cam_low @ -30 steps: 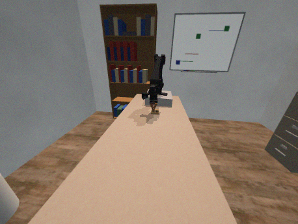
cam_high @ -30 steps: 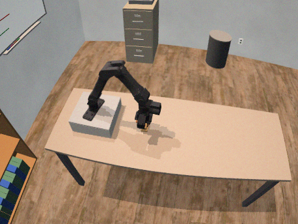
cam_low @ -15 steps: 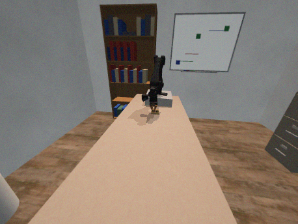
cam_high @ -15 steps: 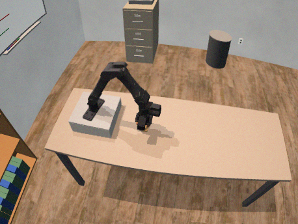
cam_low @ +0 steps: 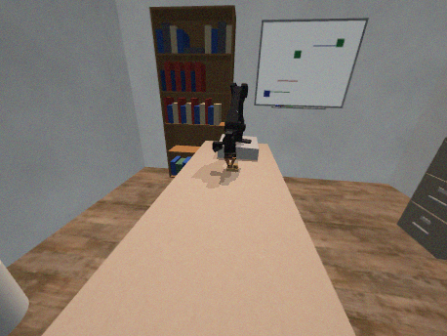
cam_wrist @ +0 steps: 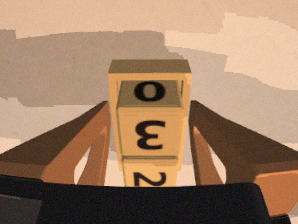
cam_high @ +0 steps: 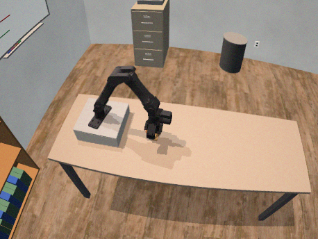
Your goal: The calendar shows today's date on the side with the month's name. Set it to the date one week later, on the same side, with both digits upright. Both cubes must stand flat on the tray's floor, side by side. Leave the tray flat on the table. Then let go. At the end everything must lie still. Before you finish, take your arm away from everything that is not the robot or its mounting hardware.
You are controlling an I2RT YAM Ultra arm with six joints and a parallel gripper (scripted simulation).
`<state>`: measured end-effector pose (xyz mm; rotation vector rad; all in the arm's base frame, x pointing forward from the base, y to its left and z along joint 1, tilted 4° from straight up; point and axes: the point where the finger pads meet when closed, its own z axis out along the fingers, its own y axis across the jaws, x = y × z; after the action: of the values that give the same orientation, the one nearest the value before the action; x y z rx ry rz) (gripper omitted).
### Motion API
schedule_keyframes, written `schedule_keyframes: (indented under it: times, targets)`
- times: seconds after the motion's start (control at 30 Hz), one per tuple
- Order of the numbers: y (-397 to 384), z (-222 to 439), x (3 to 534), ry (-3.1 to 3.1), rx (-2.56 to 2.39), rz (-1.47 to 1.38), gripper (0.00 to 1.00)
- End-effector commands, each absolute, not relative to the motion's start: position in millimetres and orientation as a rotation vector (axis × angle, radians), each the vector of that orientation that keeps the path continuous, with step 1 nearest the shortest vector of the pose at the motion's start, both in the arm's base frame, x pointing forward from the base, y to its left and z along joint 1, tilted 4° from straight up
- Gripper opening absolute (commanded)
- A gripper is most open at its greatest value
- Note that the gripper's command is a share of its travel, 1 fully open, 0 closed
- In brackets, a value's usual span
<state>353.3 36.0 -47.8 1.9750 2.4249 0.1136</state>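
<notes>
Pale yellow wood, or something looking like it, makes the tray (cam_high: 156, 138) (cam_low: 236, 169) (cam_wrist: 150, 66), which is on the counter (cam_high: 243, 149) (cam_low: 210, 254) (cam_wrist: 50, 20) under the gripper (cam_high: 151, 137) (cam_low: 229, 166) (cam_wrist: 149, 110). Inside the tray are two cubes in one row. The far cube (cam_wrist: 128, 135), beside the tray's end wall, shows a black 3, upside down in the wrist view, and a 0 on its shaded face. The near cube (cam_wrist: 131, 172) shows a 2 lying sideways, partly hidden by the gripper body.

The gripper is partly spread and pinches nothing; its brown, tapered fingers stand on both sides of the tray, with a narrow gap on each side.

I judge the cubes light, stiff and not fragile, with smooth flat faces which may slip if the hold is near an edge. It is better to take one cube by two opposite faces, near its middle, and lift it straight from the tray before turning. The tray has thin, straight walls and sharp corners; being probably light, it could be dragged if a finger catches its rim.
</notes>
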Motion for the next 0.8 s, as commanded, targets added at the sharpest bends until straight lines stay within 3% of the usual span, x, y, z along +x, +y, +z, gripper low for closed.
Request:
schedule_keyframes:
  times: [0.0, 0.7, 0.73, 0.77]
  targets:
    - [35.8, -45.0, 355.5, 2.418, 1.970, 0.121, 0.45]
    - [35.8, -45.0, 355.5, 2.418, 1.970, 0.121, 0.45]
    - [35.8, -45.0, 355.5, 2.418, 1.970, 0.121, 0.26]
    - [35.8, -45.0, 355.5, 2.418, 1.970, 0.121, 0.26]
